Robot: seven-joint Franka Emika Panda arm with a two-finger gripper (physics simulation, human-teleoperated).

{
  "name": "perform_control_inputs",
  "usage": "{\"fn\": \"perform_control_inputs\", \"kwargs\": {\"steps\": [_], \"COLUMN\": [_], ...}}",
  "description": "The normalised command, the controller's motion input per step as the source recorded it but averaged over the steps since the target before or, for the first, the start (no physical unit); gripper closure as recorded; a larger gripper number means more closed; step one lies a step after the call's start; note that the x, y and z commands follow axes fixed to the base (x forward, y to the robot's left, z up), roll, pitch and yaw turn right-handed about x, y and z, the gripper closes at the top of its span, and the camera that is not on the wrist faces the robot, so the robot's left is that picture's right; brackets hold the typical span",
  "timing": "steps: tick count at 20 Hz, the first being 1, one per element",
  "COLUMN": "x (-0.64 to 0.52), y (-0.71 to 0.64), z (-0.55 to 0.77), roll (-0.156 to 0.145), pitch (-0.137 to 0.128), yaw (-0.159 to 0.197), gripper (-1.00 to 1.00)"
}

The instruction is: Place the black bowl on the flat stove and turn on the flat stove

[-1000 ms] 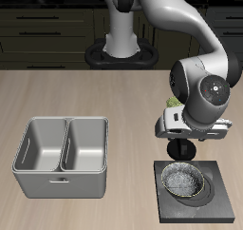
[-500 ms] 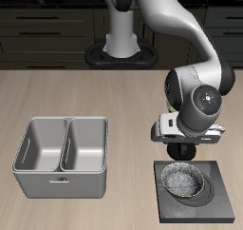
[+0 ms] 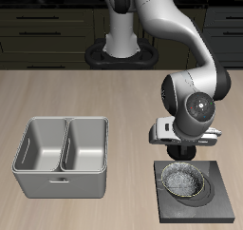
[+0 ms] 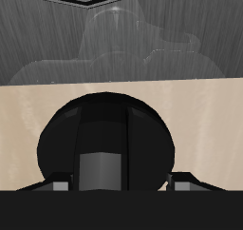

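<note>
1. The black bowl (image 3: 185, 180) is seen resting on the flat stove (image 3: 220, 202), over the burner rings, nearer the camera than the gripper (image 3: 181, 152).
2. The gripper is held behind the bowl, apart from it; nothing is gripped.
3. From the exterior view, the fingers are seen as short dark stubs under the wrist body; whether they are spread or closed cannot be told.
4. In the wrist view, a dark rounded shape (image 4: 104, 143) is filled in between the fingertips (image 4: 59, 184); what it is cannot be told.
5. A grey two-compartment tray (image 3: 63, 157) is set on the table (image 3: 76, 91), well apart from the gripper, level with it.
</note>
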Motion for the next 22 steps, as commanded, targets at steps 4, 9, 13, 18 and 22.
{"fn": "perform_control_inputs", "kwargs": {"steps": [4, 9, 13, 18, 22], "x": [-0.10, -0.04, -0.02, 0.01, 0.01], "y": [-0.12, -0.08, -0.07, -0.22, -0.49], "z": [0.10, 0.13, 0.11, 0.18, 0.25], "roll": [0.004, 0.002, -0.008, -0.005, -0.046], "pitch": [-0.013, -0.022, -0.021, -0.060, -0.059], "yaw": [-0.042, -0.020, -0.004, 0.066, 0.086], "gripper": [1.00, 1.00, 1.00, 1.00, 1.00]}}
